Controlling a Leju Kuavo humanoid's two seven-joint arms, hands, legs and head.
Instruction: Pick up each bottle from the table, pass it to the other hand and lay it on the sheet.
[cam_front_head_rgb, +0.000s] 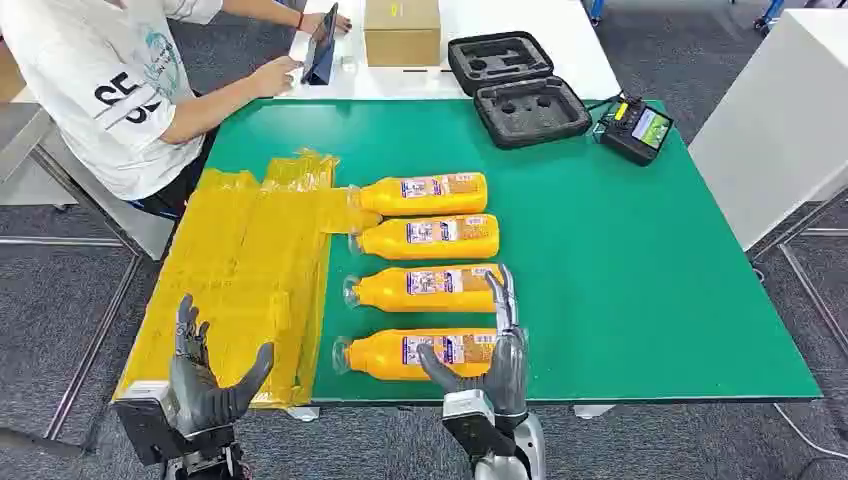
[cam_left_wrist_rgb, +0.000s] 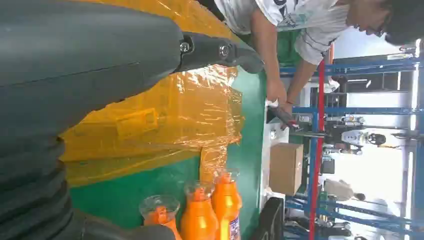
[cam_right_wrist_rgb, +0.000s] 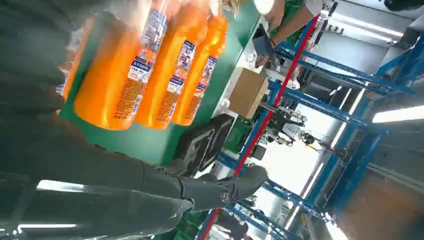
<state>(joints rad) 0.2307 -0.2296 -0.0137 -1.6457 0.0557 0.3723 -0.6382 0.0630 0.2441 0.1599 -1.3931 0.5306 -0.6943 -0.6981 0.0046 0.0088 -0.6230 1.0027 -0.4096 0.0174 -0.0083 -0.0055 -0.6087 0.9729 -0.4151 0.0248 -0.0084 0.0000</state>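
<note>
Reaching right hand (cam_front_head_rgb: 497, 372), nearest bottle (cam_front_head_rgb: 415, 352) beneath fingers (cam_front_head_rgb: 505, 296)

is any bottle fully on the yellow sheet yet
No, all four bottles lie on the green table; just the farthest one's cap overlaps the yellow sheet.

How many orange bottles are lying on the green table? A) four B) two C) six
A: four orange bottles lie in a row on the green table, beside the yellow sheet, with the right hand at the nearest one.
</note>
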